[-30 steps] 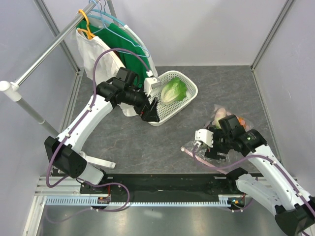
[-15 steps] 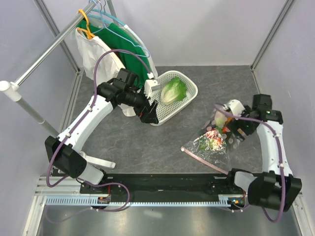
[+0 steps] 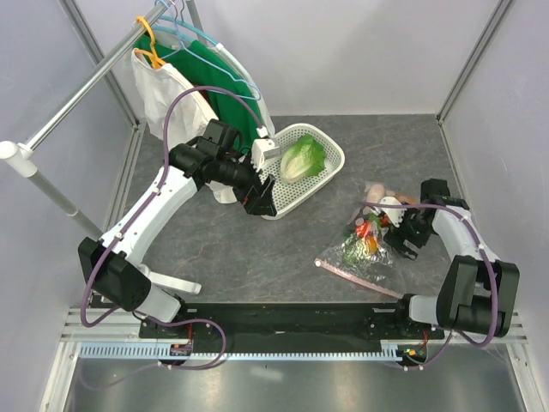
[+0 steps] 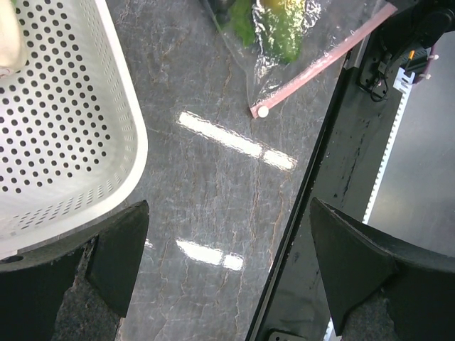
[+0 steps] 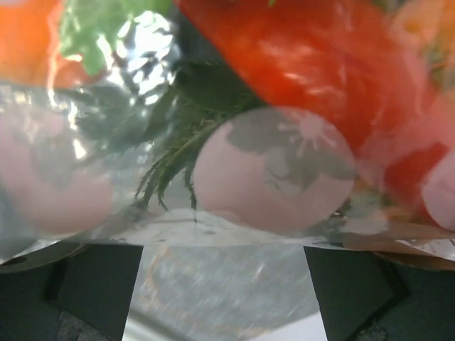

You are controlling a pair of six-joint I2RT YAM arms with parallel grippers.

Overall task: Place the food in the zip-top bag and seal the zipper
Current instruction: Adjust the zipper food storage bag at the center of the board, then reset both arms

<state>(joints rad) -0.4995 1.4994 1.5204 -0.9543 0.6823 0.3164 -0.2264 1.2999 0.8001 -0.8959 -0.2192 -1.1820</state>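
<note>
The clear, pink-dotted zip-top bag (image 3: 360, 256) is lying on the grey stone-patterned table (image 3: 257, 249), right of centre and towards the near edge. A metal clothes rack (image 3: 77, 99) is standing at the far left, carrying green and white garments.

The left gripper (image 4: 229, 213) is hovering over the near rim of the white perforated plastic basket (image 3: 330, 148), with its fingers spread wide and holding nothing. A green lettuce head (image 3: 302, 159) is sitting inside that basket.

The right gripper (image 5: 222, 256) is pressing close against the bag's right side, its fingers standing wide apart.

The food (image 3: 367, 236), in red, orange and green pieces, is resting inside the bag. The pale pink zipper (image 3: 356, 277) is running along the bag's near edge, ending in a small white slider (image 4: 263, 111) at its left end. Whether the zipper is sealed cannot be told.
</note>
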